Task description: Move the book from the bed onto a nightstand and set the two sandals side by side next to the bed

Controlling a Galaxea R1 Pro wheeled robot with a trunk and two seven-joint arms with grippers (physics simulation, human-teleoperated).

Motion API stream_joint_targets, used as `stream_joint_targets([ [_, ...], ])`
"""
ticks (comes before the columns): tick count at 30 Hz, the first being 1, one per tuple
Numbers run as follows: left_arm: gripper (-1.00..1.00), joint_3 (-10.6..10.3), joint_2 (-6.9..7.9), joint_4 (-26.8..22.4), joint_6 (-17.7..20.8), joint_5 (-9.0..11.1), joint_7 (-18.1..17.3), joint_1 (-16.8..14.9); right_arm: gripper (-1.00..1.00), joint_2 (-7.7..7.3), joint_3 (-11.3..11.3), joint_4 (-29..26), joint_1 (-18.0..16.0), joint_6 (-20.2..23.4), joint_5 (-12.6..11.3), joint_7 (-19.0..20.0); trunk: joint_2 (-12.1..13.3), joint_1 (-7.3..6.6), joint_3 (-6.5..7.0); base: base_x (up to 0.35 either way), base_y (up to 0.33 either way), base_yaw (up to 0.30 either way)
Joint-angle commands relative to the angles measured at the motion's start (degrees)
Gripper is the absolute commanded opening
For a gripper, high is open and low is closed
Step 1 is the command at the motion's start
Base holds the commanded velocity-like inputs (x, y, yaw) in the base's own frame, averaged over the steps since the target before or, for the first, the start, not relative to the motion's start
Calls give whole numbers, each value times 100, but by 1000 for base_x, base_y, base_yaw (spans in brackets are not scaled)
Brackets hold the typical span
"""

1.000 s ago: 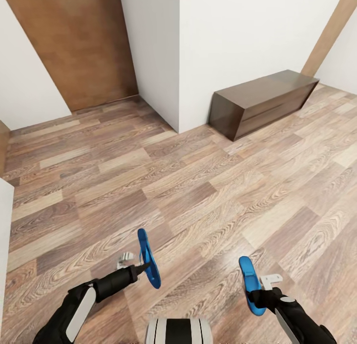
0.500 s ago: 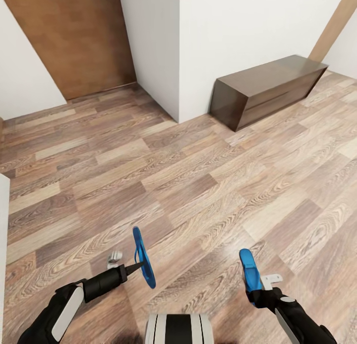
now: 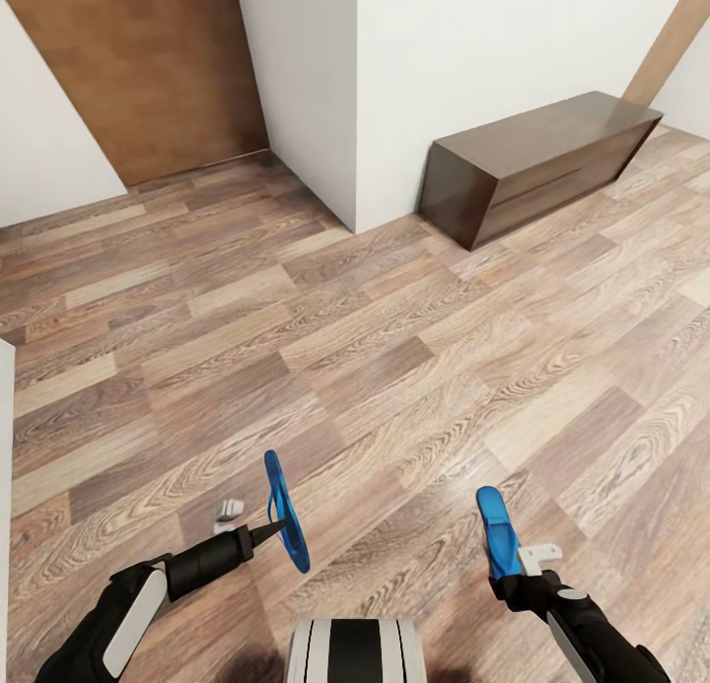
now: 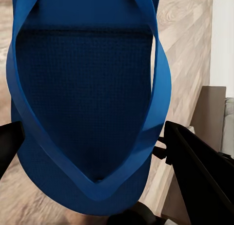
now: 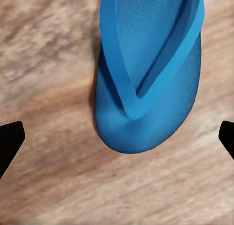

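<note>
- A wood-plank floor (image 3: 394,368) in mixed brown and pale tones is seen across the head view, bounded by white walls (image 3: 473,82).
- A projecting white wall corner (image 3: 355,170) is noted at the floor's far edge; a large brown wooden panel (image 3: 148,72) stands to its left.
- A long low dark brown bench (image 3: 537,166) is set against the wall at the far right edge of the floor.
- Open floor is recorded between the bench and the arms, and toward the wooden panel.
- The left gripper (image 3: 268,531) is held above the near floor; a bright blue flip-flop sandal (image 3: 286,512) is clamped on edge between its jaws, its strap side seen close in the left wrist view (image 4: 85,103).
- The right gripper (image 3: 521,577) is held over the near-right floor with the second blue sandal (image 3: 497,531) at its tip; in the right wrist view (image 5: 148,74) the dark fingertips (image 5: 9,142) stand wide apart, so the grip cannot be told.
</note>
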Motion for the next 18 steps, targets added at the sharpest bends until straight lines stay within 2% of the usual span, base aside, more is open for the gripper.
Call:
stream_joint_targets([
  [1, -100, 5, 1, 0, 40, 30, -5, -2, 100, -6, 23, -7, -1, 30, -38, -6, -1, -1, -3, 0, 0, 0],
  [4, -100, 12, 1, 0, 39, 34, -7, -2, 100, 0, 23, -4, -1, 30, -38, -9, -1, -1, -3, 51, 0, 0],
  [8, -100, 16, 5, 5, 42, 39, -14, 0, 100, 13, 33, 9, -1, 30, -38, -19, -1, -1, -3, 210, 0, 0],
  [13, -100, 19, 5, 12, 40, 40, -16, -1, 100, 17, 49, 14, -1, 28, -38, -23, -1, -1, -3, 51, 0, 0],
  [18, -100, 21, 3, 14, 35, 40, -9, 2, 100, 18, 52, 14, -1, 30, -38, -19, -1, -1, -3, 236, -6, 0],
])
